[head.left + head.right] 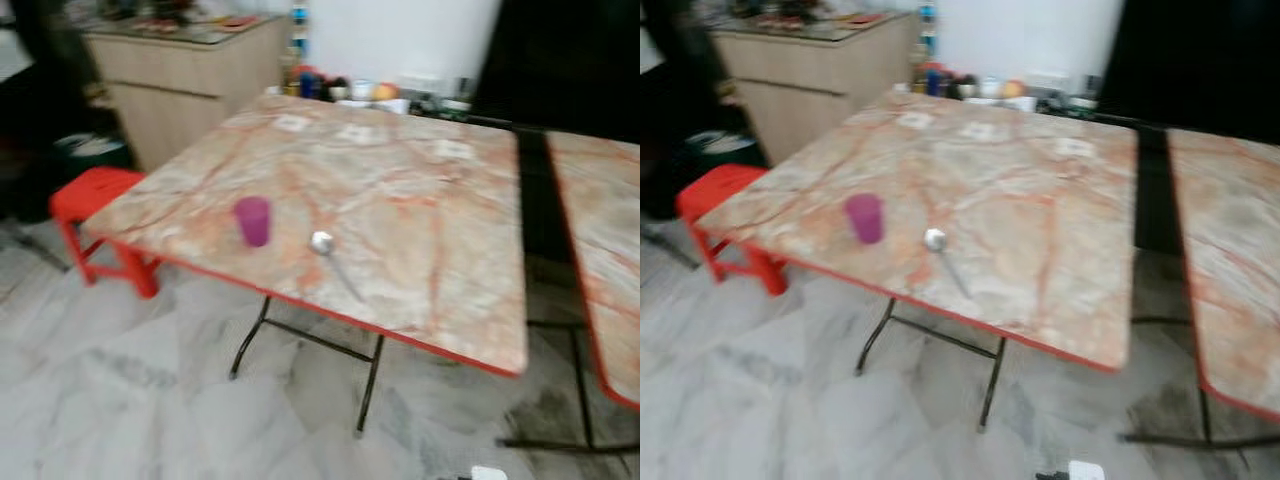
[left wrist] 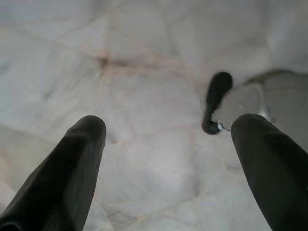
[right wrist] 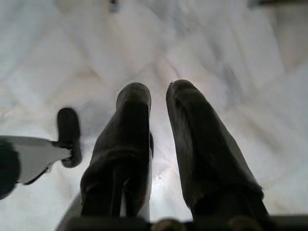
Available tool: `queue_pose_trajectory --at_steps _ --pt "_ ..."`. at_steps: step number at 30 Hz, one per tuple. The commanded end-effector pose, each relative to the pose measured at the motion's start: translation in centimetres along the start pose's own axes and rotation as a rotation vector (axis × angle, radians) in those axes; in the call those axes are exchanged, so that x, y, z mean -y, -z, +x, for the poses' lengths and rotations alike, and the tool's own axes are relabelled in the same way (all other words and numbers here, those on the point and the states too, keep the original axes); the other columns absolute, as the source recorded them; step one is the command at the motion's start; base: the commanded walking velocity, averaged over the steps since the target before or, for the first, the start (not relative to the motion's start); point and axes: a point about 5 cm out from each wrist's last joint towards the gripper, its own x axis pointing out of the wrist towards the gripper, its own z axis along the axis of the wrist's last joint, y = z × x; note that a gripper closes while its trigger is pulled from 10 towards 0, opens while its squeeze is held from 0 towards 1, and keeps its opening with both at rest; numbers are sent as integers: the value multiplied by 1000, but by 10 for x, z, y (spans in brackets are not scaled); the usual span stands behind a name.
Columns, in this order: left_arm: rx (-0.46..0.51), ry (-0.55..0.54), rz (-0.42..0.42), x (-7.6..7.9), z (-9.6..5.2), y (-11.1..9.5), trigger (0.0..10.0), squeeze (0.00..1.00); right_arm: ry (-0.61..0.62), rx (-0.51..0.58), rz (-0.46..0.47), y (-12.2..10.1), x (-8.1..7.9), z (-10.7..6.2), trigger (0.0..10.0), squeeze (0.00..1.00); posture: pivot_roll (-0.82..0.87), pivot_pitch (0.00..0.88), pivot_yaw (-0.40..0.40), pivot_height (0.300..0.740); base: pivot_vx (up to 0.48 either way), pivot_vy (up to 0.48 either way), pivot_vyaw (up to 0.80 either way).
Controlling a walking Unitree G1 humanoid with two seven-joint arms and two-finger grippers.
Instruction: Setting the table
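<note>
Pale marble floor tiles [image 2: 144, 159] are being looked down on by both wrist cameras while the arms are hanging. The left gripper [image 2: 168, 125] is being held with its two black fingers [image 2: 72, 163] wide apart, nothing between them. The right gripper [image 3: 159, 96] is being held with its fingers [image 3: 130, 125] close together, a narrow gap remaining; whether anything thin is being gripped cannot be told.

Ahead, a folding table [image 1: 400, 190] with a marbled orange-and-cream top and a red edge is being viewed from the head camera, somewhat blurred. A purple cup [image 1: 253, 220] is standing upright near the table's 7 o'clock edge. A metal spoon [image 1: 333, 258] is lying just beside the cup at its 3 o'clock, apart from it, with the bowl towards the cup and the handle running towards 5 o'clock. A red stool [image 1: 92, 205] is tucked at the table's 9 o'clock corner. A second, similar table [image 1: 605, 240] is being seen at 3 o'clock, and a wooden counter [image 1: 180, 80] at 11 o'clock.
</note>
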Motion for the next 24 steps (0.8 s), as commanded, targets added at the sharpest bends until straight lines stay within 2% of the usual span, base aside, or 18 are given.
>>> queue_pose_trajectory --at_steps 1,5,11,19,20,22,24 --pt "-10 5 7 -5 -2 6 10000 0 19 -3 20 3 6 -1 10000 0 67 0 -9 740 0 0 0" --pt "-12 -6 6 -15 -5 8 10000 0 22 -2 26 3 6 -1 10000 0 66 0 -8 740 0 0 0" --pt "-15 -15 9 -17 -5 9 10000 0 32 7 52 3 7 -1 10000 0 64 0 -9 740 0 0 0" --pt "-14 2 -6 3 0 2 10000 0 44 10 60 3 8 -1 10000 0 66 0 -12 740 0 0 0" --pt "-10 11 -9 13 3 -3 10000 0 54 5 60 4 9 -2 10000 0 67 0 -12 740 0 285 0" --pt "-7 18 -9 21 4 -6 10000 0 56 2 64 4 9 -2 10000 0 66 0 -12 740 0 304 0" --pt "-3 23 -8 25 5 -9 10000 0 57 1 80 5 9 -2 10000 0 66 0 -12 740 0 386 -800"
